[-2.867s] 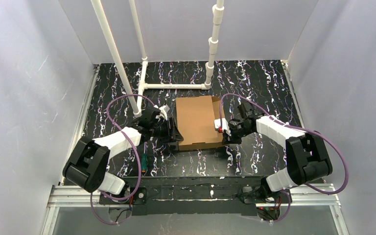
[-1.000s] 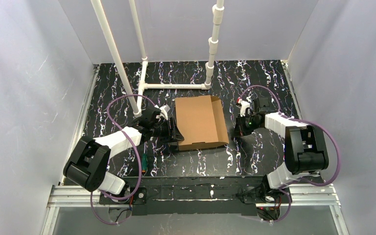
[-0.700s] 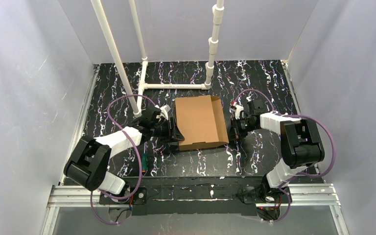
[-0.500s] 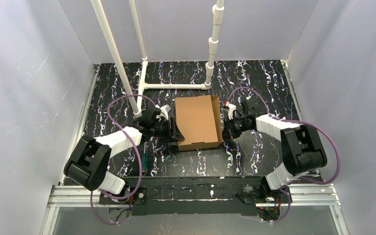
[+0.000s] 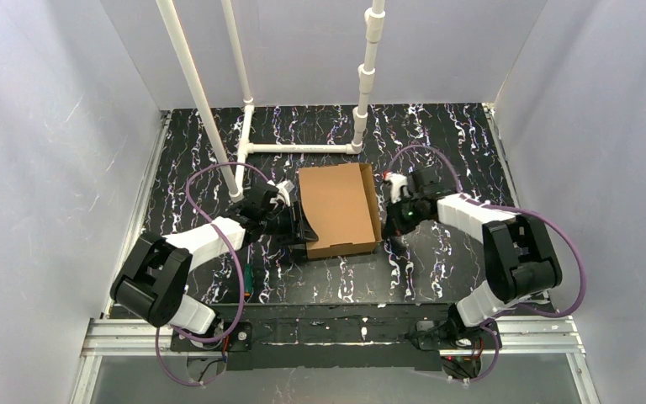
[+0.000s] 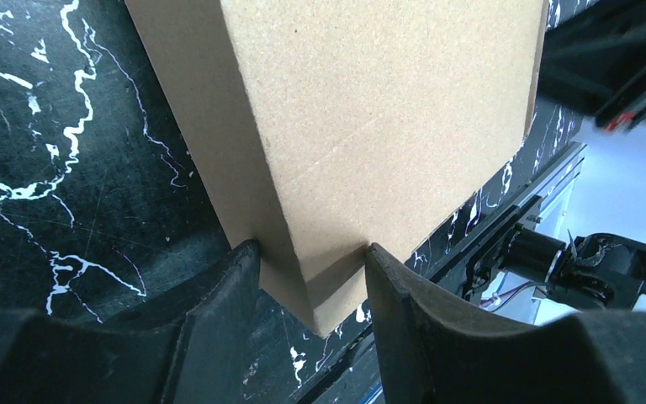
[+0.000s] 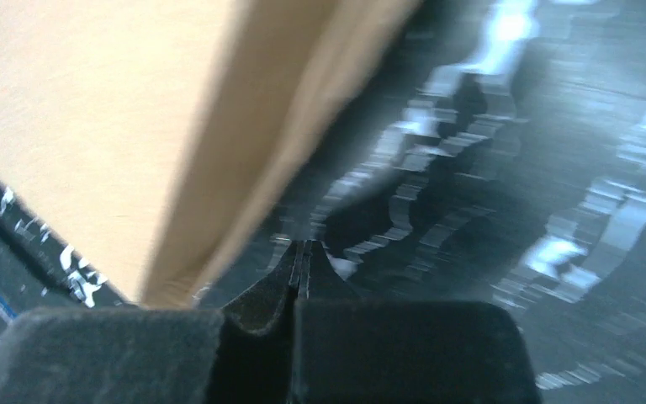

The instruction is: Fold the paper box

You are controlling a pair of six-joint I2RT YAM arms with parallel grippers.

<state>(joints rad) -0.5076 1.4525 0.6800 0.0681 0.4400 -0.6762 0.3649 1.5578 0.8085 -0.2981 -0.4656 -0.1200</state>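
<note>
The paper box (image 5: pixel 336 209) is a brown cardboard shape lying on the black marbled table, with its right side flap raised. My left gripper (image 5: pixel 304 231) is partly open around its near left corner. In the left wrist view that corner (image 6: pixel 328 286) sits wedged between the two fingers (image 6: pixel 219 320) of the left gripper (image 6: pixel 311 265). My right gripper (image 5: pixel 385 223) is shut and empty, low by the box's right side. In the right wrist view its pressed-together tips (image 7: pixel 303 257) sit just right of the blurred cardboard flap (image 7: pixel 244 151), and whether they touch it is unclear.
A white pipe frame (image 5: pixel 303 148) lies behind the box, with a slanted pipe (image 5: pixel 198 93) and an upright pipe (image 5: pixel 368 67) rising from it. A small green object (image 5: pixel 248 282) lies near the left arm. Grey walls close in on both sides. A metal rail (image 5: pixel 336 332) runs along the near edge.
My right gripper swung in from the right towards the box's right edge. The right flap, which leaned outwards, now stands more upright. My left gripper kept its hold on the corner.
</note>
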